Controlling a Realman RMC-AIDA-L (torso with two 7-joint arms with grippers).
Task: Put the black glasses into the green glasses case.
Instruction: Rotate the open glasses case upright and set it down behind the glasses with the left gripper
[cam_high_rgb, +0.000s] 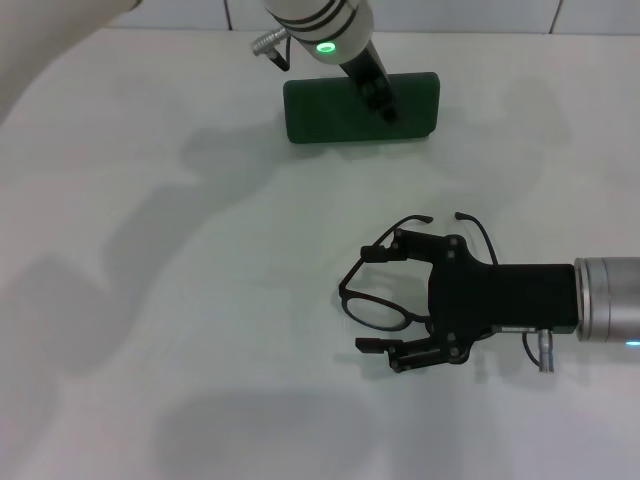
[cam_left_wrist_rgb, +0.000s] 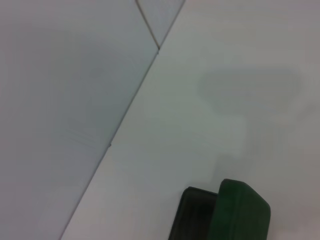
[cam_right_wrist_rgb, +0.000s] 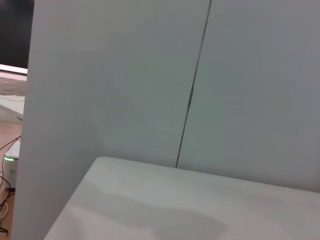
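The right gripper (cam_high_rgb: 385, 300), jaws spread, hovers above the black glasses (cam_high_rgb: 385, 295) lying on the worktop (cam_high_rgb: 150, 300). Light, thin and fragile, they are probably best pinched gently at the bridge. Farther off, the left gripper (cam_high_rgb: 380, 100) reaches over the green glasses case (cam_high_rgb: 315, 110); its jaws cannot be made out.

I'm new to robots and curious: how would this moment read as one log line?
right gripper: open, hovering above black glasses on table | left gripper: at green glasses case
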